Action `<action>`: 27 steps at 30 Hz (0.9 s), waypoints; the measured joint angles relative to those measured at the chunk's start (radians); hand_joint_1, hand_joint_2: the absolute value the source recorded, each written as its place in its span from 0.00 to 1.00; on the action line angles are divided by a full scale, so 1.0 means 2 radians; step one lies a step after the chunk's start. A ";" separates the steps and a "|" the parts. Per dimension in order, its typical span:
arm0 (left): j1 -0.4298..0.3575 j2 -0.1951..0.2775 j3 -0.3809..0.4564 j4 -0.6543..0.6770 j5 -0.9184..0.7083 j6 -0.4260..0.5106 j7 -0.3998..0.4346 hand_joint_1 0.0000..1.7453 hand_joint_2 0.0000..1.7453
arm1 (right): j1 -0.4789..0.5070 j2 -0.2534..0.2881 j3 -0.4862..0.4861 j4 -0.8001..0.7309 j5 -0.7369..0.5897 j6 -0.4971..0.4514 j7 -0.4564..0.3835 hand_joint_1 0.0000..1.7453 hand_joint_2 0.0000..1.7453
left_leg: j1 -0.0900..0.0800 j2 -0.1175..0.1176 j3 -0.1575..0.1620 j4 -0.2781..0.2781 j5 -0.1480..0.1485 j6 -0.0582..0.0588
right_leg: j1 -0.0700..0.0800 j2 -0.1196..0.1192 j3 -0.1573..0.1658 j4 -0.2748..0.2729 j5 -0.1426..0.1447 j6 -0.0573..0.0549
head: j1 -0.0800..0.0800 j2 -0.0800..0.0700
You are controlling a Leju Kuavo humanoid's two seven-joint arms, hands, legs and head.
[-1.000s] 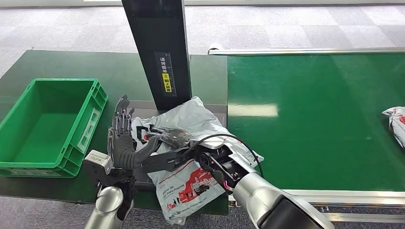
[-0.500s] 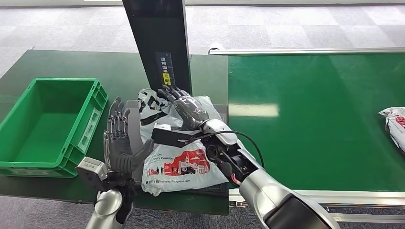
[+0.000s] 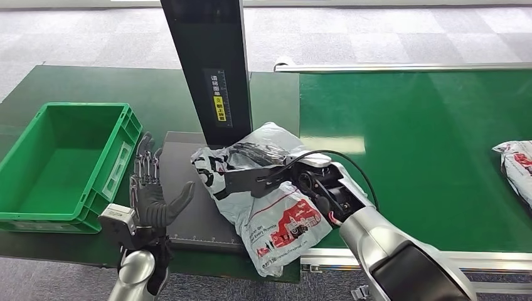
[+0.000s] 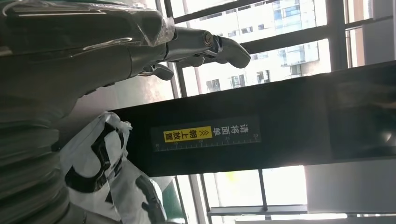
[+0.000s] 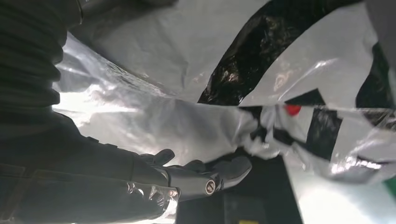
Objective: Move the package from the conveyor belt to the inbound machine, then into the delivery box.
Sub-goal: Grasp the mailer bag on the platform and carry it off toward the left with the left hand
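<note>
Package (image 3: 276, 207) touched by right hand (image 3: 251, 153) — left hand (image 3: 150, 188) spread, upright.

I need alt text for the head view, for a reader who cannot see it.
The right hand touches a white plastic package on the inbound machine's dark plate. The left hand waits open beside a green delivery box.

I am seeing two packages: one package (image 3: 276, 207) by the black inbound machine (image 3: 210, 69), another package (image 3: 516, 168) on the conveyor belt (image 3: 414, 157). One green delivery box (image 3: 63, 163) is standing.
</note>
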 joint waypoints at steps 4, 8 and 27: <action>0.006 0.002 0.006 0.000 0.000 0.000 0.000 0.00 1.00 | 0.000 -0.018 0.008 -0.003 -0.022 0.026 -0.043 0.00 1.00 | 0.000 0.000 0.000 0.000 0.000 0.000 | 0.000 0.000 0.000 0.000 0.000 0.000 | 0.000 0.000; 0.013 0.004 0.013 -0.004 -0.001 0.002 0.001 0.00 1.00 | 0.004 -0.028 0.004 -0.022 -0.070 -0.004 -0.084 0.00 1.00 | 0.000 0.000 0.000 0.000 0.000 0.000 | 0.000 0.000 0.000 0.000 0.000 0.000 | 0.000 0.000; 0.067 0.003 0.033 -0.048 -0.005 0.013 -0.017 0.00 1.00 | 0.076 -0.035 -0.108 -0.240 -0.116 -0.196 -0.085 0.00 1.00 | 0.000 0.000 0.000 0.000 0.000 0.000 | 0.000 0.000 0.000 0.000 0.000 0.000 | 0.000 0.000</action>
